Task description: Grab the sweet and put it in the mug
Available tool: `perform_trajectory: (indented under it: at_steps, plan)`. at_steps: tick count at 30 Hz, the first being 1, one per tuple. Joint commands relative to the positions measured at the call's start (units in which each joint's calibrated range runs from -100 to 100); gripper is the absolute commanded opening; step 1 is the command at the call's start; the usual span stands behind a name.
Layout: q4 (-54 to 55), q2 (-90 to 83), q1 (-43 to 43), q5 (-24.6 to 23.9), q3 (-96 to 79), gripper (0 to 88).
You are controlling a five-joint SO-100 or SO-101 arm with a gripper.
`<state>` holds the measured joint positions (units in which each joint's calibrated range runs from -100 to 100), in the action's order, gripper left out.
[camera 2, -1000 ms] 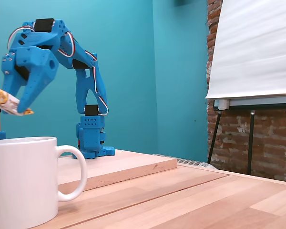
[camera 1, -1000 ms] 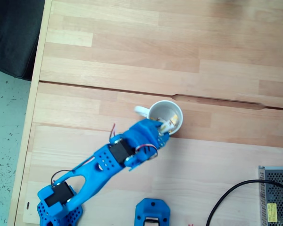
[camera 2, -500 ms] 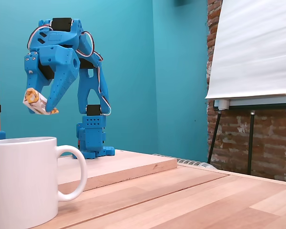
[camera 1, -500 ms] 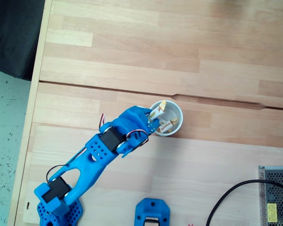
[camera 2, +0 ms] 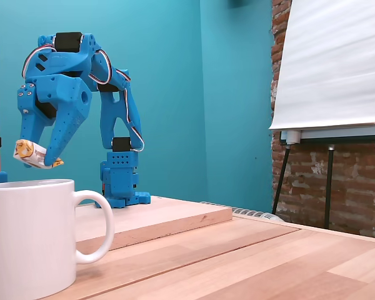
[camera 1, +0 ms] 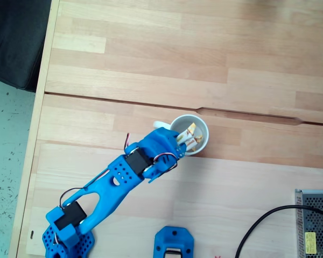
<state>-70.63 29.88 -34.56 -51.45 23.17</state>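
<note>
Pincer clamped on one sweet, above one mug, one arm

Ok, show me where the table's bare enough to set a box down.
Free: the wide planks beyond the mug, up to the far edge, and the strip between mug and metal box. Crowded: near the arm, whose gripper holds the sweet over the mug.

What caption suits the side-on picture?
Blue arm's gripper holds a wrapped sweet just above the white mug on a wooden table.
</note>
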Motion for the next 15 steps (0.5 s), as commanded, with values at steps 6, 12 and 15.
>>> perform_trajectory:
  at_steps: [6,12,15]
  plan:
    - [0.3,-1.05,-1.17,0.0,0.47,0.0]
    - [0.3,-1.65,-1.09,0.0,0.56,0.0]
    - [0.3,-2.0,-1.17,0.0,0.82,0.0]
